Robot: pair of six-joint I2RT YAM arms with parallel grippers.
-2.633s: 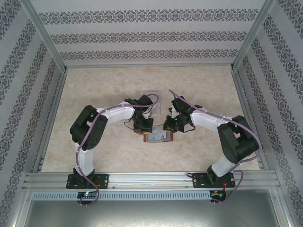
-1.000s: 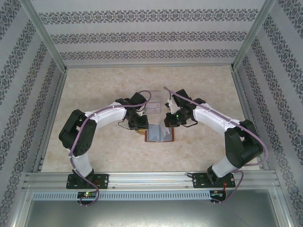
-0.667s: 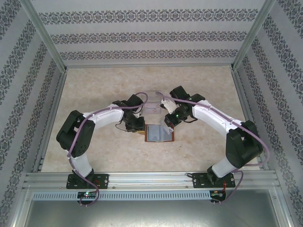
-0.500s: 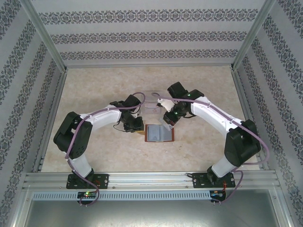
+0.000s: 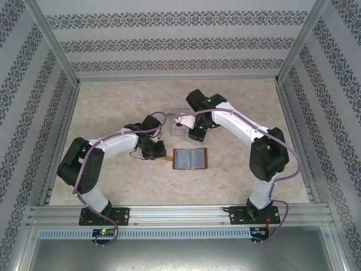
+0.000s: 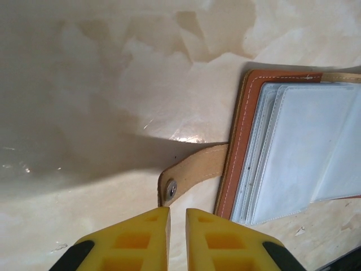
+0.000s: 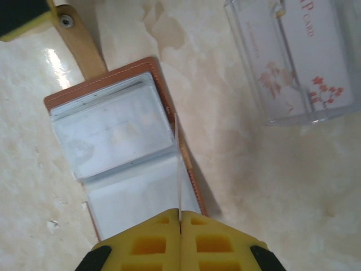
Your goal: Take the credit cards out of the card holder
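The card holder lies open on the table, reddish-brown with pale inner pockets; its tan strap tab sticks out to the left. My right gripper is shut on one thin credit card, seen edge-on, above the wallet's right edge. In the top view the right gripper hangs between the wallet and the clear tray. My left gripper hovers just off the strap's snap end. Its fingers are almost together, a thin gap between them, with nothing in it.
The clear tray stands beyond the wallet and holds a whitish card with pink flower marks. Patterned walls and metal rails close in the table on three sides. Bare marble-look tabletop lies to the left and right.
My right gripper has lifted away from the wallet toward the tray with the card in it. The left gripper has slid left off the wallet's edge to the strap end.
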